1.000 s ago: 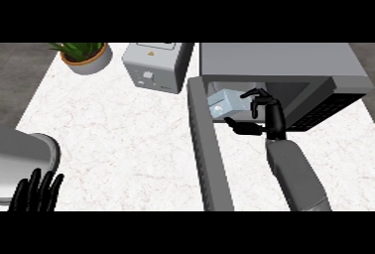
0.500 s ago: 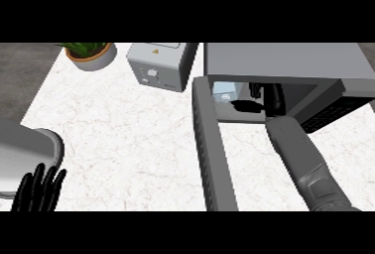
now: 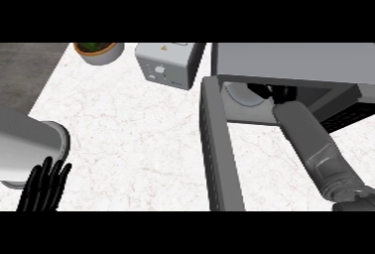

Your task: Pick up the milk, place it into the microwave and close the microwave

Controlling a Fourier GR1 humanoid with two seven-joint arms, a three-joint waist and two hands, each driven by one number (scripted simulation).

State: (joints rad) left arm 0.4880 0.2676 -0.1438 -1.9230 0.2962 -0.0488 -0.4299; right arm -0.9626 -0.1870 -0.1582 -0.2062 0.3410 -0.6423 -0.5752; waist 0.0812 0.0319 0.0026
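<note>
The right forearm [image 3: 315,144] is seen stretched up from the lower right edge into the open microwave [image 3: 293,62], which sits at the upper right of the white marbled counter [image 3: 132,129]. The right hand [image 3: 275,92] is mostly hidden under the microwave's top; only dark finger shapes are glimpsed just inside the cavity, so whether they are apart, together or clamped on anything can't be told. The milk isn't made out in the head view; whether it is inside the cavity behind the hand or under the top can't be told. A pale round turntable [image 3: 245,96] is seen on the cavity floor, to the left of the hand. The microwave door [image 3: 219,149] is swung fully open, and is seen as a long grey bar running from the cavity's left corner down toward the lower edge, left of the forearm and apart from it. The left hand [image 3: 44,186] is shown at the lower left edge, resting w/ fingers straight, pointed up and close together, nothing held. Just beside it, a grey rounded object [image 3: 29,144] is seen at the left edge; what it is can't be told. At the top, a grey toaster [image 3: 168,64] stands just left of the microwave, and a potted plant [image 3: 99,51] stands further left, near the counter's upper left corner.
</note>
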